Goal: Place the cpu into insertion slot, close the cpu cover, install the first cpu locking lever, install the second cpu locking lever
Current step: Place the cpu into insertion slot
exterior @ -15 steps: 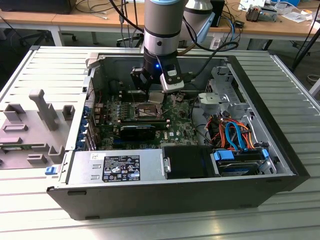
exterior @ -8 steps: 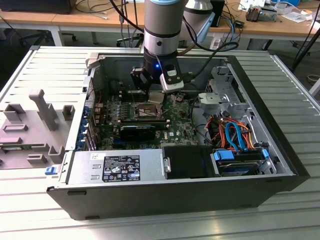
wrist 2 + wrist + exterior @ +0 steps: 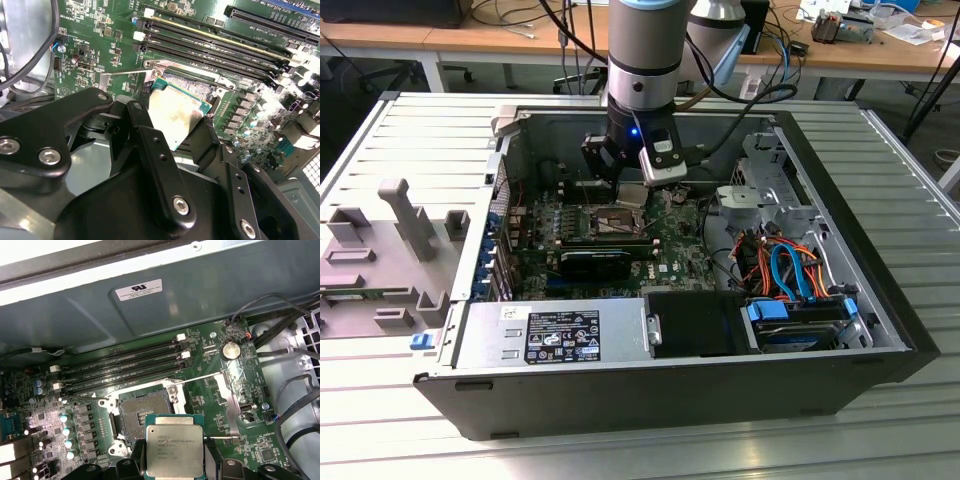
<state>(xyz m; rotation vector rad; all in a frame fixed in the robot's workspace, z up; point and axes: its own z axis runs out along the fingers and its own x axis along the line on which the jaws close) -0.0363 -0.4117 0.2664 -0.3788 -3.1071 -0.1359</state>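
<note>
My gripper (image 3: 631,188) hangs inside the open computer case, shut on the cpu (image 3: 174,450). The cpu is a flat square chip with a silver-grey top, pinched by its edges between two black fingers (image 3: 150,145). It hovers just above and slightly to one side of the insertion slot (image 3: 142,412), whose dark pin field lies bare inside its silvery frame. In the second wrist view the cpu (image 3: 175,112) hides most of the insertion slot (image 3: 187,85). The cpu cover (image 3: 229,402) is swung open beside the slot, and the board shows through its window.
Long black memory slots (image 3: 125,365) run along one side of the socket on the green motherboard (image 3: 670,245). The case wall (image 3: 175,315) rises behind them. A power supply (image 3: 560,335) and a drive bay with coloured cables (image 3: 790,275) fill the near side. Grey fixtures (image 3: 405,215) stand outside at the exterior view's left.
</note>
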